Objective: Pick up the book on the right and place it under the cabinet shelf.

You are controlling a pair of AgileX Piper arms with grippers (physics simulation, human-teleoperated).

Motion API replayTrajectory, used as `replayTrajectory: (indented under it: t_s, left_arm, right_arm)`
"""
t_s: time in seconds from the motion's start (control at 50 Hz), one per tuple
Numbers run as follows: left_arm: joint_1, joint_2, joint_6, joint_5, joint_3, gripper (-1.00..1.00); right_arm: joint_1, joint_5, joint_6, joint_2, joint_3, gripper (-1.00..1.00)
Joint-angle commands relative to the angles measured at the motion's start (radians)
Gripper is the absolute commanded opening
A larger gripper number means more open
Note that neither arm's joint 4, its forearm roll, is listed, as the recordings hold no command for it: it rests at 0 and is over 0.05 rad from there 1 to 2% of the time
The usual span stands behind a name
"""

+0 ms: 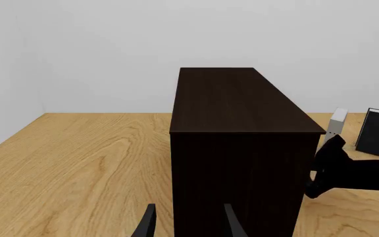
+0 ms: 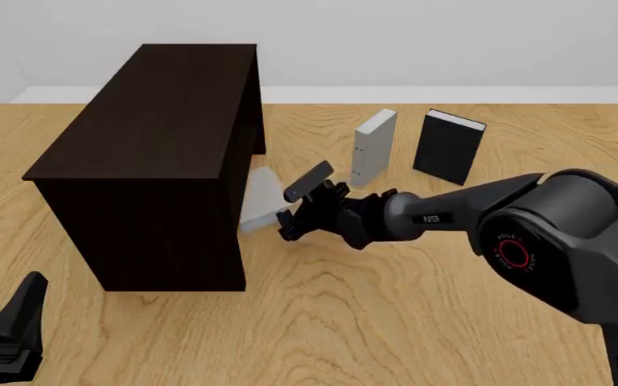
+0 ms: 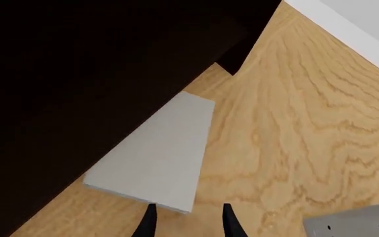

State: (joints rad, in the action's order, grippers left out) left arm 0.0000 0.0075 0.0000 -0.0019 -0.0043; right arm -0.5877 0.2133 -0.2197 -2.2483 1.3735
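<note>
Tabletop (image 2: 395,322) of pale wood carries the dark cabinet shelf (image 2: 148,161). Partly tucked beneath its right side lies the book (image 2: 257,199), flat. Just beside its outer edge, the right end effector (image 2: 300,211) has parted fingers gripping nothing. The left end effector (image 1: 188,222) is open, empty.

A pale, matt wood grain is shown on the table (image 2: 417,314). The cabinet (image 2: 148,153) is finished in dark, dull wood. A smooth matt grey cover is seen on the book (image 3: 160,158).
</note>
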Motion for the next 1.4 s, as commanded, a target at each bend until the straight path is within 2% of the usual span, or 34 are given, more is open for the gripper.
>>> replayTrajectory:
  t_s: [0.02,0.62,1.4]
  left_arm:
    - [0.0,0.0,0.0,0.0,0.0,1.0]
    - [0.0,0.0,0.0,0.0,0.0,1.0]
    - [0.0,0.0,0.0,0.0,0.0,1.0]
  right_arm:
    - [-0.016,-0.014,0.008,-0.01,0.045,1.0]
    - [-0.043,-0.054,-0.009,-0.063,0.151,1.0]
    - [-0.072,-0.093,-0.003,-0.112,0.251,1.0]
